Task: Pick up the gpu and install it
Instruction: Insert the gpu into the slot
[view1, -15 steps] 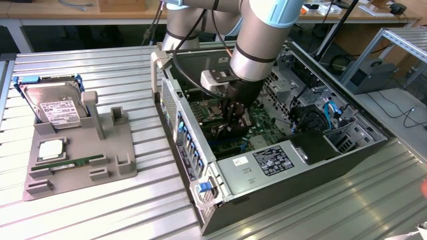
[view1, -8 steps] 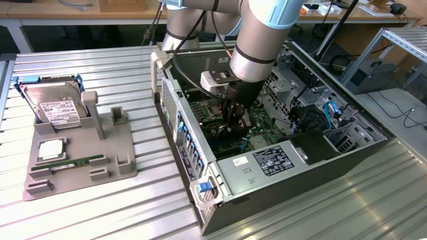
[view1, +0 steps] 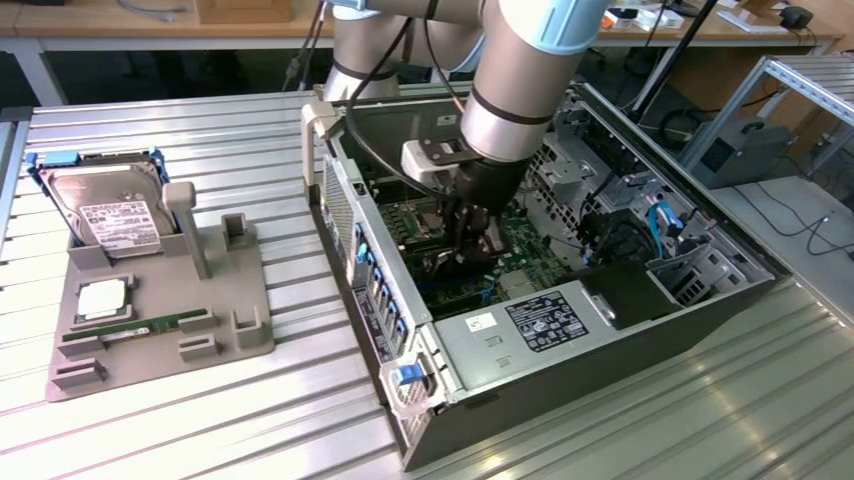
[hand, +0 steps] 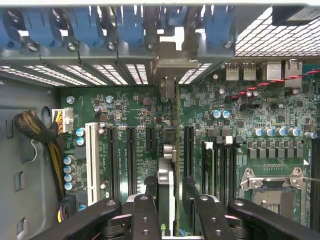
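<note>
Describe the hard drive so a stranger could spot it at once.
Start at the grey holder tray on the slatted table, at the exterior view's left of the open computer case. The hard drive stands tilted in the tray's far end. Unlike the green memory stick standing on its long edge nearer the camera, it is a boxy silver block with a white label.

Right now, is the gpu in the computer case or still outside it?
In: the gpu stands on edge over the motherboard, between the gripper's fingers.
</note>
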